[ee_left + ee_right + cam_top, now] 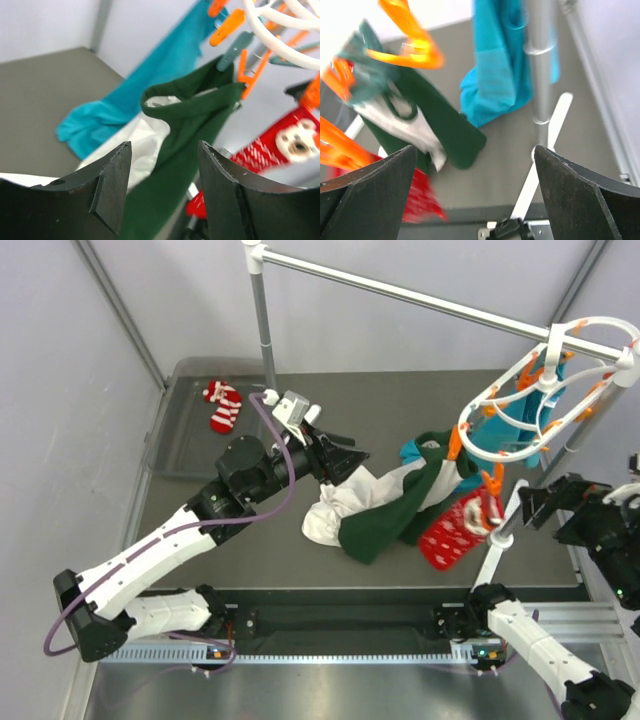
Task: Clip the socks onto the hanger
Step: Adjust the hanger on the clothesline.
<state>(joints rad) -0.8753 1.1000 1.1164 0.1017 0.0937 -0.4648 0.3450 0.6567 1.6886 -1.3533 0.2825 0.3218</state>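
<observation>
1. The white plastic oval double-ring hanger with orange clips hangs at the far right, and its hook end runs into the picture's edge
2. The dotted red sock hangs under an orange clip at the hanger's near end; the clip's bite on the white cuff is hard to make out, and the wrist views show this sock blurred
3. The red-and-white striped sock lies at the far left of the dark grey surface, well apart from the hanger and both claws
4. The left claw stands moderately wide and empty, facing the dark green cloth draped over a white cloth
5. The right claw stands wide and empty; only its finger ends show, with a teal cloth beyond
</observation>
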